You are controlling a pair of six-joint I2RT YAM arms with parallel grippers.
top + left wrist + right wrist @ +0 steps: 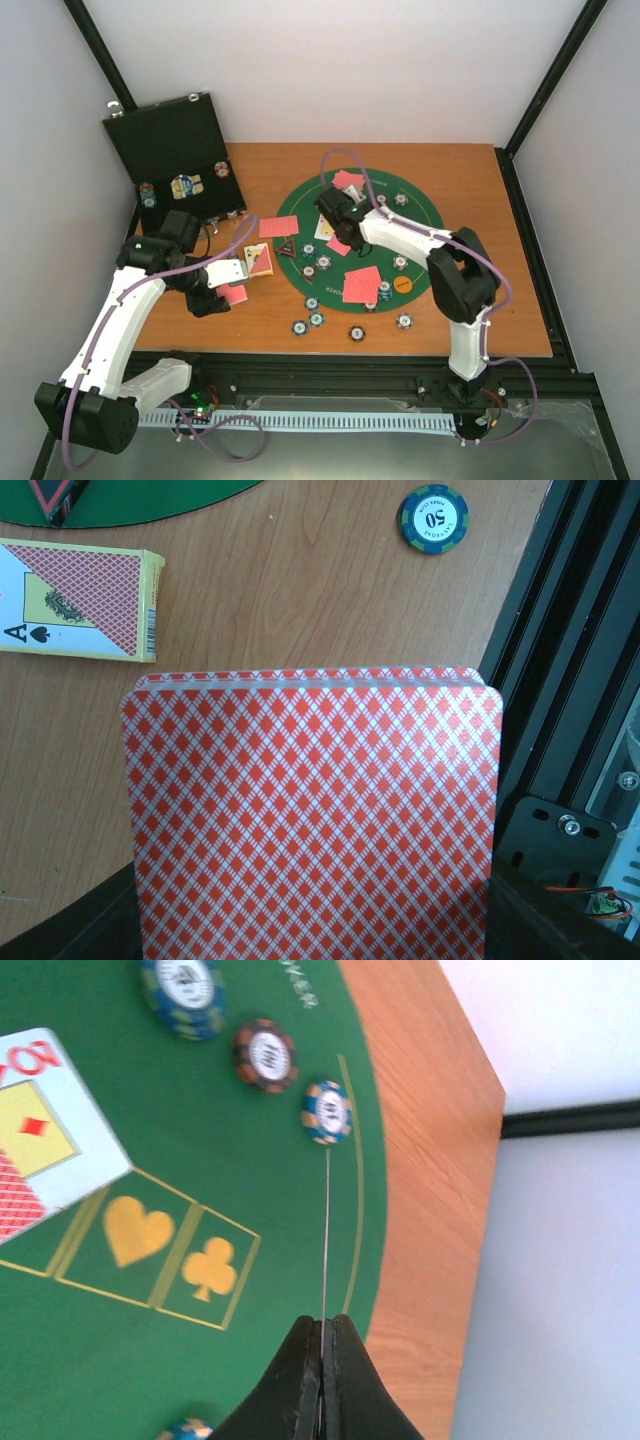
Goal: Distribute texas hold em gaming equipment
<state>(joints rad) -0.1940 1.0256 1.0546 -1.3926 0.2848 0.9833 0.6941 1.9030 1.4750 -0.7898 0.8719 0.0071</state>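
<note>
Red-backed deck first: we log it clamped in the left gripper, pattern side to the wrist camera and edges squared. It is held over the wooden table, just short of the yellow card box. The fingers are mostly hidden behind the stack. (K.)

Agreed. Right gripper: pads pressed together on a hair-thin pale line, which we read as a single card seen edge-on. It hangs above the green felt mat, with the mat's rim and bare wood beyond. (M.)

What sits around it? (K.)

Three striped chips lie in a row ahead of the card, and a face-up diamond card to one side. From overhead we count further red piles on the felt and loose chips on both felt and wood. The triangle marker lies by the mat's left edge. (M.)

Our judgement on the step: one card is being dealt to a seat on the mat. To do it well we should turn it toward flat and lower it until it nearly meets the felt. Letting go short of the chips means nothing gets nudged. (K.)

The left arm should hold the deck level and tight; a slack grip would fan it. Risk noted: a card dropped edge-on may flip face up. (M.)
</note>
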